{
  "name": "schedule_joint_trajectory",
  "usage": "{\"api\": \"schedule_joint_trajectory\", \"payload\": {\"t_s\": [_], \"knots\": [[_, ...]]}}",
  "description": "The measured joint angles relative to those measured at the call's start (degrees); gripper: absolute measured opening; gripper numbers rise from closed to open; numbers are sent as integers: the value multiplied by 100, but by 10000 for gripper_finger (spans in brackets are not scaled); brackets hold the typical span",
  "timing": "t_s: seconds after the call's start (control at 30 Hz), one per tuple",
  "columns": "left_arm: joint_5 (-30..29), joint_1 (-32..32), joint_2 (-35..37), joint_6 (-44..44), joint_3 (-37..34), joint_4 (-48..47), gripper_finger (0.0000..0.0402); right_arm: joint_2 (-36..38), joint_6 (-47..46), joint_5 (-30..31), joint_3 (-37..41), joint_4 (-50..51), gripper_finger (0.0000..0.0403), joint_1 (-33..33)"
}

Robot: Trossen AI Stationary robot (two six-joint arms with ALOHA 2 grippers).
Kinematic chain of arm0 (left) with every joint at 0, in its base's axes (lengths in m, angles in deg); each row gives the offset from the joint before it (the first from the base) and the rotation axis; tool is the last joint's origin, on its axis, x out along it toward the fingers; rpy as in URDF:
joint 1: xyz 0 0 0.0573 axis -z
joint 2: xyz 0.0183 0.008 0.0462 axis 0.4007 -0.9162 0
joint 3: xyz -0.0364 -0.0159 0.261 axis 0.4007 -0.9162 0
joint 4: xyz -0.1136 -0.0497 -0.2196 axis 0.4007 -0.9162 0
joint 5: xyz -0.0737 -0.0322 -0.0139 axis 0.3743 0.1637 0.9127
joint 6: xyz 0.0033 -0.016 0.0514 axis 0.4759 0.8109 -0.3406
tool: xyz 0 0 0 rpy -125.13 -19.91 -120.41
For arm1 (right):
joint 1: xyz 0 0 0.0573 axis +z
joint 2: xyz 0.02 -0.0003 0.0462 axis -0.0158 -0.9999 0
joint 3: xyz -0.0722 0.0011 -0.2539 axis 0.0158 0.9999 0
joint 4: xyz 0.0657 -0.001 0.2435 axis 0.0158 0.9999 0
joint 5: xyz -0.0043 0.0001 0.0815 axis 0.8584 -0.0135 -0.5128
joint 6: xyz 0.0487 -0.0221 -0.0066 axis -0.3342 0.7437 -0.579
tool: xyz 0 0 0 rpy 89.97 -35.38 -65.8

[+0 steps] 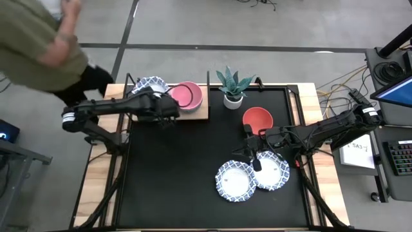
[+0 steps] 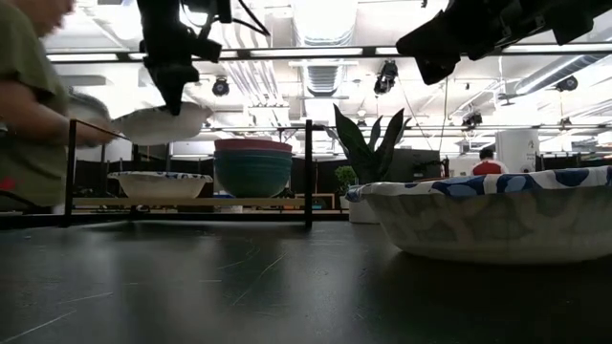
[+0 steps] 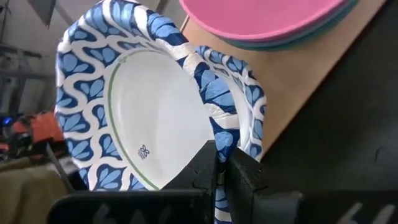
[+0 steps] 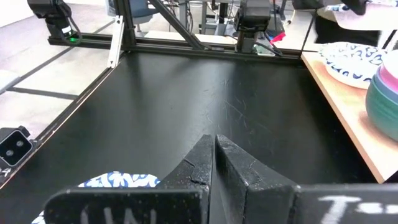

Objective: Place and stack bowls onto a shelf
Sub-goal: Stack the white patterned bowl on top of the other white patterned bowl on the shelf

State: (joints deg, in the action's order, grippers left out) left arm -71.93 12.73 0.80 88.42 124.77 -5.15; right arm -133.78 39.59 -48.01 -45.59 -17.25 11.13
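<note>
Left end effector (image 1: pixel 168 111) sits over the shelf (image 1: pixel 199 115) in the upper left of the high view, pinching the rim of a patterned bowl (image 3: pixel 143 106); in the left wrist view that bowl is tilted on edge above a second patterned bowl (image 3: pixel 245 99) lying on the wood. A small blue logo mark shows on the held bowl's white inside, too small to read. Pink bowl (image 1: pixel 187 95) tops a stack on the shelf just right of the patterned ones; the low view shows a teal bowl (image 2: pixel 252 175) under it. Red bowl (image 1: pixel 257 118) sits alone on the black worktop (image 1: pixel 180 174), right of centre near a potted plant (image 1: pixel 233 84). Two patterned bowls (image 1: pixel 236 180) (image 1: pixel 272 170) touch each other at lower centre-right. Right end effector (image 1: pixel 252 153) hangs above those two, fingers pressed together, holding nothing. White handwriting on the right wrist housing is cut off, unreadable. A person in a green shirt (image 1: pixel 32 38) is at upper left.
</note>
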Motion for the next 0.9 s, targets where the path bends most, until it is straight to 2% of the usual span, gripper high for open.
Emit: {"api": "schedule_joint_trajectory", "payload": {"t_s": [0.13, 0.37, 0.77, 0.9], "knots": [[7, -265, 205, -207, -287, 410, 1, 0, 0, 0, 0, 0, 9, 2], [35, -649, 216, -383, -500, 513, 9, 0, -6, 0, 0, -1, 9, 1], [67, -874, 203, -451, -708, 703, 80, 0, -22, 0, 0, -1, 9, 1], [541, -874, 199, -443, -598, 713, 104, 0, -22, 0, 0, 0, 9, 0]]}}
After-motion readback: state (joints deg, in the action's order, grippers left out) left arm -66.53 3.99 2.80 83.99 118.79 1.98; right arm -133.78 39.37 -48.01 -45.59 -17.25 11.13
